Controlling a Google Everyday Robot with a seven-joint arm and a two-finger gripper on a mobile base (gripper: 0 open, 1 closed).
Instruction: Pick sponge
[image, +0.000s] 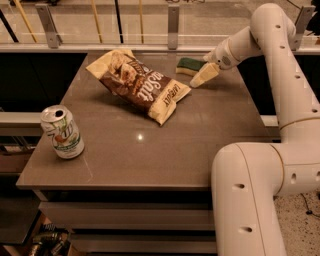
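Note:
The sponge (188, 65), dark green on top with a pale yellow base, lies flat at the far right of the brown table (125, 155), just right of the chip bag. My gripper (200, 76) reaches in from the right on the white arm (260, 35). It is low over the table at the sponge's near right end, touching or almost touching it. The sponge rests on the table.
A brown and cream chip bag (139, 84) lies at the far middle of the table. A green and white soda can (62, 132) stands near the front left edge. A railing with metal posts (173, 22) runs behind the table. My white upper arm stands at the front right.

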